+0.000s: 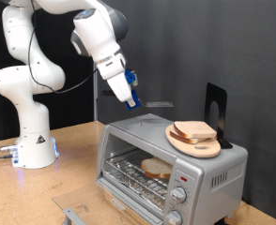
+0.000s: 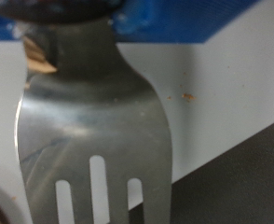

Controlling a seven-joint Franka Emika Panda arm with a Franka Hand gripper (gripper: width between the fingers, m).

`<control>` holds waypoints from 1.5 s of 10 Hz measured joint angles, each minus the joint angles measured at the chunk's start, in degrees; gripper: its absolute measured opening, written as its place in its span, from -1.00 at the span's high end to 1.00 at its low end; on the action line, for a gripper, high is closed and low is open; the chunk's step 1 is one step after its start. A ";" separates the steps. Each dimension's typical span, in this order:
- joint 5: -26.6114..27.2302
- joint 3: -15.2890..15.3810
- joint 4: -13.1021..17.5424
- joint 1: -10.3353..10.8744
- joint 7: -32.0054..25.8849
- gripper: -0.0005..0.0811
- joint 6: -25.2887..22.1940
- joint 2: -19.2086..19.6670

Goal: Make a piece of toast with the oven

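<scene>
Steel tool: a flat, shiny metal spatula with slots cut in its blade (image 2: 90, 131) fills the wrist view, its neck running up into the hand.
Hand: the blue-and-white two-finger hand (image 1: 131, 97) hangs above the oven's top, near the exterior view's middle, and is clamped on the spatula's handle, with the dark blade (image 1: 155, 105) reaching out level towards the exterior view's right.
Arm: the white jointed robot arm (image 1: 99, 42) bends down from the exterior view's top; its white base (image 1: 32, 141) stands on the worktop at the exterior view's left.
Oven: the small boxy silver toaster oven (image 1: 143, 131) sits at the exterior view's lower right, its glass door folded down and open at the front, two round knobs (image 1: 178, 195) on its right panel.
Toast inside: a pale slice of bread with a brown crust (image 1: 157, 169) lies on the wire rack within the open oven.
Plate: a round wooden plate (image 1: 180, 144) rests on the oven's roof, carrying more pale slices of bread (image 1: 194, 131), just beyond the spatula's tip.
Stand: a black upright bracket (image 1: 216, 108) rises behind the plate.
Worktop: light wooden board (image 1: 72, 178) under the oven and arm base.
</scene>
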 joint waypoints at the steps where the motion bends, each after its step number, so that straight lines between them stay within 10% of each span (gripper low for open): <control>1: -0.02 1.05 0.05 -0.03 0.62 0.05 1.52 1.42; 6: -0.02 2.89 0.88 -0.07 0.97 0.05 6.40 7.47; 11: -0.21 3.23 1.71 -0.07 0.97 -0.91 8.92 9.34; 15: -1.79 3.78 2.39 -0.08 0.96 -0.97 10.62 9.27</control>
